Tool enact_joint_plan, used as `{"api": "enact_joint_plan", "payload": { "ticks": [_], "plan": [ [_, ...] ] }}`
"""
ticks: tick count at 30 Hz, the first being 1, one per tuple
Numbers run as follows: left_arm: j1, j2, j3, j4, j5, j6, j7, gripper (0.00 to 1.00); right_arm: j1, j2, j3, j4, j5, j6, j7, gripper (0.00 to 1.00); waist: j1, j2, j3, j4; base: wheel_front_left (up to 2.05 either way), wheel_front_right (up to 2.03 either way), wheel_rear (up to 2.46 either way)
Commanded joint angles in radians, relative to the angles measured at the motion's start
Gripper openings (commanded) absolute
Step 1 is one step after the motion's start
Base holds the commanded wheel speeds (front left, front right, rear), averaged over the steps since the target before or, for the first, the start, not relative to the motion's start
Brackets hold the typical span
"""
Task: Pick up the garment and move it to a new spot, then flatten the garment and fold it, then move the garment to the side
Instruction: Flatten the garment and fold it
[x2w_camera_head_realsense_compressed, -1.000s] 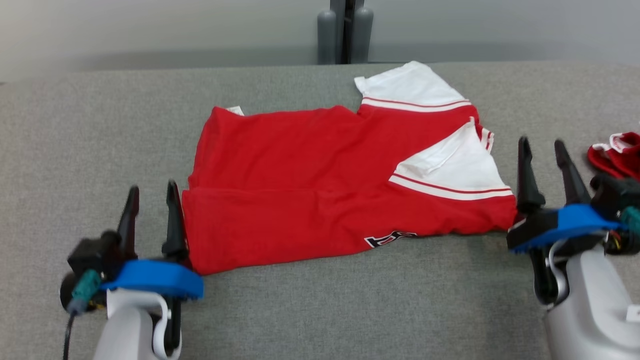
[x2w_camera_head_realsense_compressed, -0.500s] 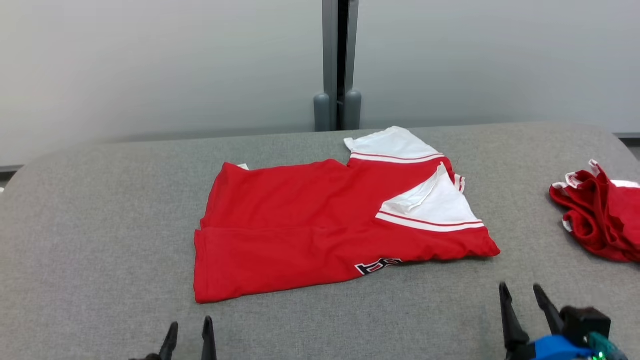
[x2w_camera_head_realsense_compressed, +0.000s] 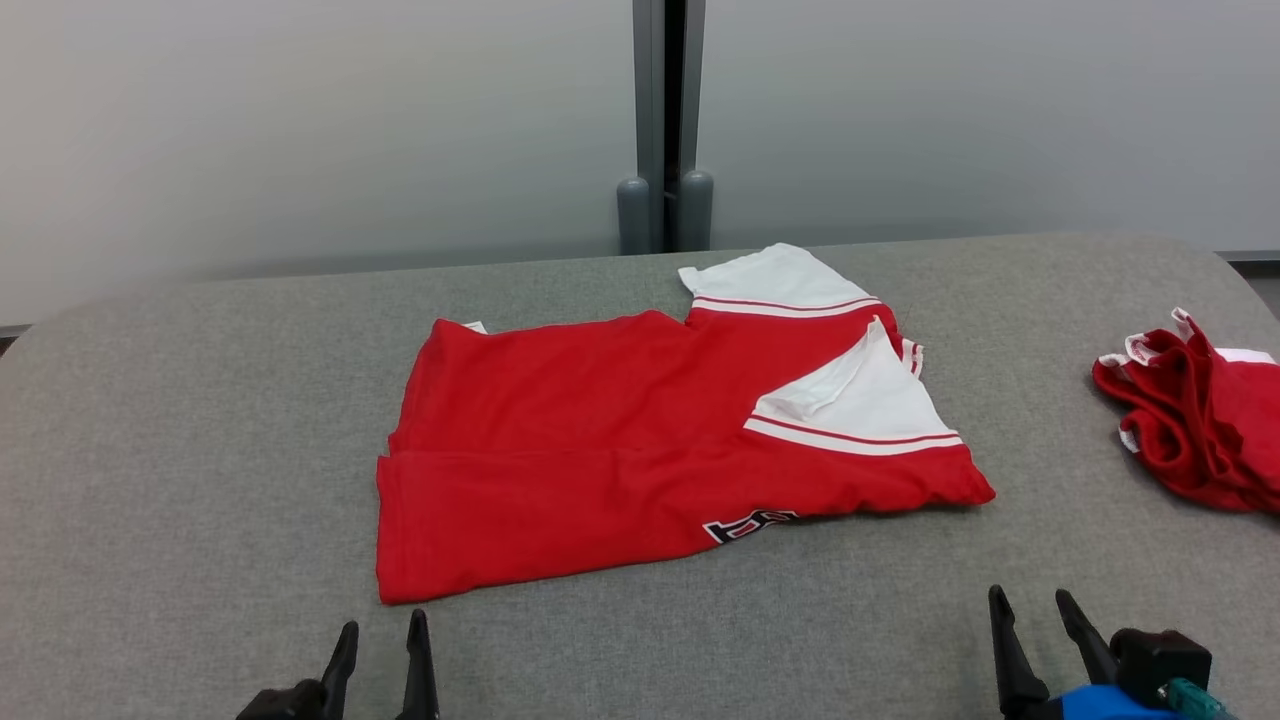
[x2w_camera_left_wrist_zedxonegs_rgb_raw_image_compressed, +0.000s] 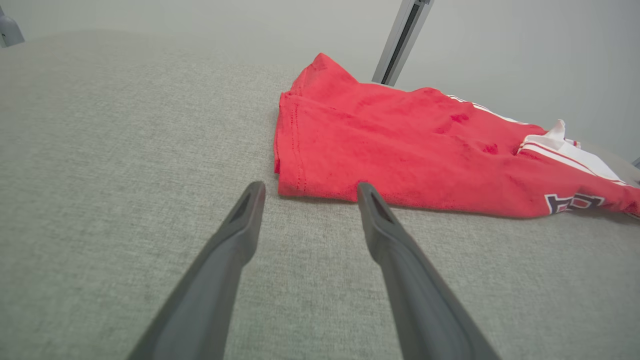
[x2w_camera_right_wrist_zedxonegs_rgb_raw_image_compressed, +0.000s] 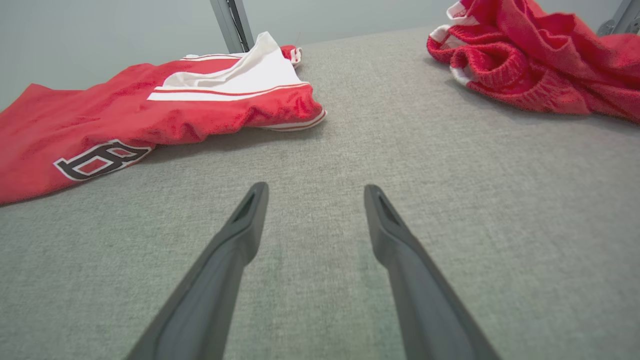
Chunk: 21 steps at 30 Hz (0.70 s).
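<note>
Both have backed off the garment (x2w_camera_head_realsense_compressed: 600, 450), lying half-folded mid-frame: left gripper (x2w_camera_head_realsense_compressed: 382, 620) and right gripper (x2w_camera_head_realsense_compressed: 1028, 592) sit spread and empty at the bottom edge, so another fold likely follows.

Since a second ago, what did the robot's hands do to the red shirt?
The left gripper and right gripper drew back toward the robot from the ends of the red shirt, open and empty throughout. The head camera tilted up too. The shirt kept its fold and spot.
</note>
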Motion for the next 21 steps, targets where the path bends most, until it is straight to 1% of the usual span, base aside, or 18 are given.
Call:
{"api": "enact_joint_plan", "payload": {
  "ticks": [1, 3, 7, 8, 11, 13, 17, 21],
  "plan": [
    [-0.030, 0.000, 0.001, 0.008, 0.008, -0.003, -0.002, 1.00, -0.027, 0.001, 0.004, 0.001, 0.002, 0.000, -0.003, 1.00, 0.0001, -0.0001, 0.010, 0.000, 0.00, 0.00, 0.00],
    [-0.075, 0.000, 0.002, 0.041, 0.006, -0.004, -0.002, 1.00, -0.057, 0.000, 0.001, -0.001, -0.001, 0.000, -0.003, 1.00, 0.0001, -0.0001, 0.041, 0.000, 0.00, 0.00, 0.00],
    [-0.173, 0.000, 0.015, 0.126, -0.011, 0.008, -0.002, 1.00, -0.136, 0.000, -0.009, 0.006, 0.006, 0.000, -0.003, 1.00, 0.0001, -0.0001, 0.108, 0.000, 0.00, 0.00, 0.00],
    [-0.201, 0.000, 0.015, 0.144, -0.005, 0.012, -0.002, 1.00, -0.160, 0.000, -0.010, 0.009, 0.010, 0.000, -0.003, 1.00, 0.0001, -0.0001, 0.124, 0.000, 0.00, 0.00, 0.00],
    [-0.265, 0.000, 0.007, 0.196, 0.015, 0.004, -0.002, 1.00, -0.225, 0.001, -0.015, 0.019, -0.014, 0.000, -0.003, 1.00, 0.0001, -0.0001, 0.167, 0.002, 0.00, 0.00, 0.00],
    [-0.298, 0.000, 0.012, 0.232, 0.027, 0.010, -0.002, 1.00, -0.267, 0.000, -0.031, 0.035, -0.021, 0.000, -0.003, 1.00, 0.0001, -0.0001, 0.194, 0.004, 0.00, 0.00, 0.00],
    [-0.334, 0.000, 0.003, 0.288, 0.043, 0.003, 0.001, 1.00, -0.337, 0.000, -0.070, 0.101, -0.051, 0.000, -0.003, 1.00, 0.0001, -0.0001, 0.230, 0.013, 0.00, 0.00, 0.00],
    [-0.338, 0.001, -0.010, 0.321, 0.045, 0.001, 0.007, 1.00, -0.385, 0.000, -0.080, 0.203, -0.063, 0.000, -0.003, 1.00, 0.0001, -0.0001, 0.246, 0.022, 0.00, 0.00, 0.00]
  ]
}}
